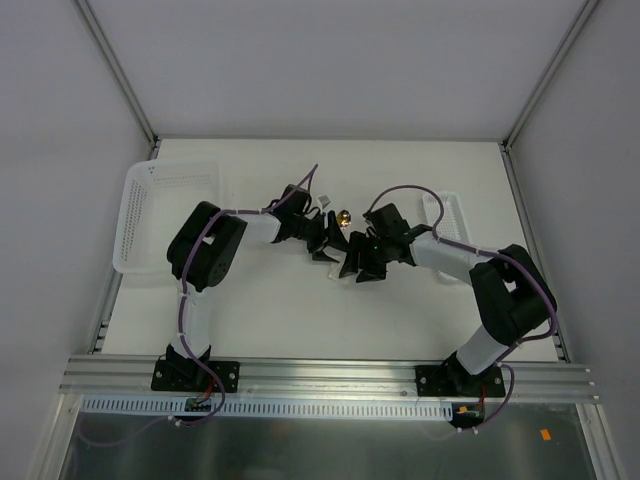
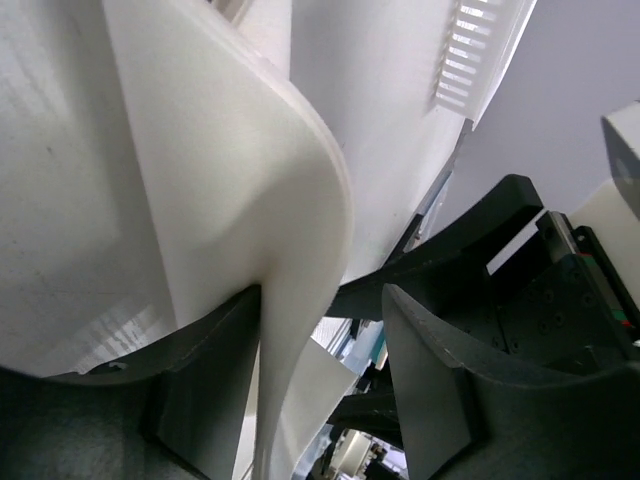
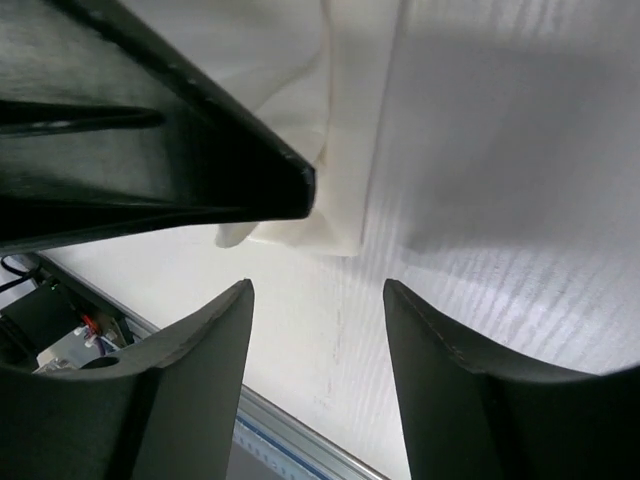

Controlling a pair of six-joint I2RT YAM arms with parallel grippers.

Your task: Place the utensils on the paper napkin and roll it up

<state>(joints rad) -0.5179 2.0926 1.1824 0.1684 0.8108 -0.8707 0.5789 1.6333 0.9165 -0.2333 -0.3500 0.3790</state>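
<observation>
The paper napkin (image 2: 250,200) is curled into a loose roll, and one white layer runs down between my left gripper's (image 2: 322,292) jaws, lying against the left finger (image 2: 210,370). Those jaws stand apart, open. In the right wrist view the napkin's folded end (image 3: 330,190) lies on the table just ahead of my right gripper (image 3: 318,288), which is open and has nothing in it. Both grippers meet mid-table: left gripper (image 1: 328,243), right gripper (image 1: 358,265). Of the utensils, only a spoon's gold bowl (image 1: 343,215) shows, just beyond the grippers.
One white perforated basket (image 1: 150,215) sits at the left of the table and another (image 1: 447,215) behind the right arm. An aluminium rail (image 1: 330,375) runs along the near edge. A black finger of the left gripper (image 3: 150,150) crosses the right wrist view.
</observation>
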